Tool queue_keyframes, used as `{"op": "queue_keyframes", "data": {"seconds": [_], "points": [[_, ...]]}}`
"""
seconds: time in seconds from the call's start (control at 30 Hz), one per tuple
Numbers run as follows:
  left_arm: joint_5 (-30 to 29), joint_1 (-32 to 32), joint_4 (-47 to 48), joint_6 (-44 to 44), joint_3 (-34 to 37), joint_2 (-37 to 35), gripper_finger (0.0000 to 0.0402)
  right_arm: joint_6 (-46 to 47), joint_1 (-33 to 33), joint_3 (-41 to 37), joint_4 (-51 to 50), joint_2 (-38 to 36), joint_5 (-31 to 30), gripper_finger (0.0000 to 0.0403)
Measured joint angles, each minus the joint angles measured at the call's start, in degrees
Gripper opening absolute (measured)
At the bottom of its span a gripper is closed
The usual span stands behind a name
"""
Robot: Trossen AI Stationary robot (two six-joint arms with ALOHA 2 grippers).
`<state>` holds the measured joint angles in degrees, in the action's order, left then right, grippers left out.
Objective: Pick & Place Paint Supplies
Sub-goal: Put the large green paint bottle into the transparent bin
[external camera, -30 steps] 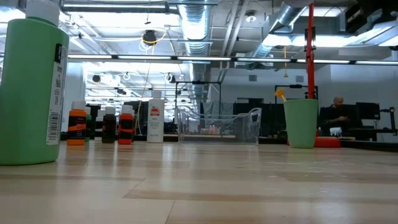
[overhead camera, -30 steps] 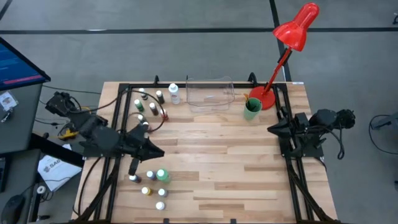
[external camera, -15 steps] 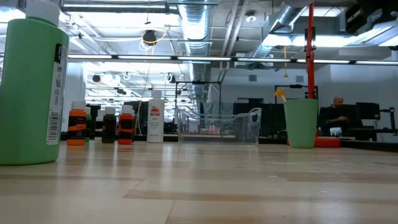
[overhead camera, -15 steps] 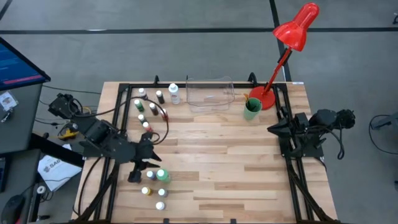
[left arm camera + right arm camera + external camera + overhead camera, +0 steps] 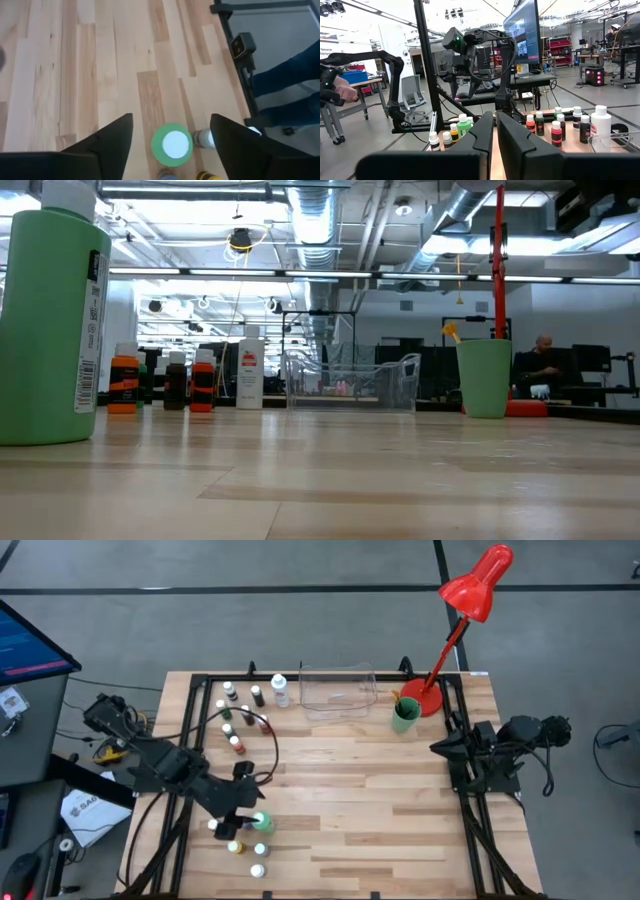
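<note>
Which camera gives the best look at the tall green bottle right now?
The low view: the green bottle stands close up, its whole side and label showing. The left wrist view shows only its white cap and green top from above, between the open left tool. The high view shows it small; the right wrist view, distant.

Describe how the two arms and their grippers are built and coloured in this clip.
Both arms are matte black and jointed. The left arm trails a loose black cable; its gripper has two broad, wedge-shaped black fingers. The right arm ends in a rounded black wrist housing; its gripper has similar flat black fingers. No coloured markings are visible.
</note>
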<state>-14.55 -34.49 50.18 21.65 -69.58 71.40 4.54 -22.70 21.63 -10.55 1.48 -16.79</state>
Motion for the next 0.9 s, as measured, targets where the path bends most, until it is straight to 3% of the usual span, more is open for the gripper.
{"op": "queue_keyframes", "data": {"seconds": [0.47,0.9], "points": [[0.0,-1.1,1.4,0.2,0.3,4.7,0.0267,0.0,0.0,0.0,0.0,0.0,0.0,0.0021],[-0.2,-4.1,-6.3,7.8,11.5,3.0,0.0262,0.0,0.0,0.0,0.0,0.0,0.0,0.0021]]}}
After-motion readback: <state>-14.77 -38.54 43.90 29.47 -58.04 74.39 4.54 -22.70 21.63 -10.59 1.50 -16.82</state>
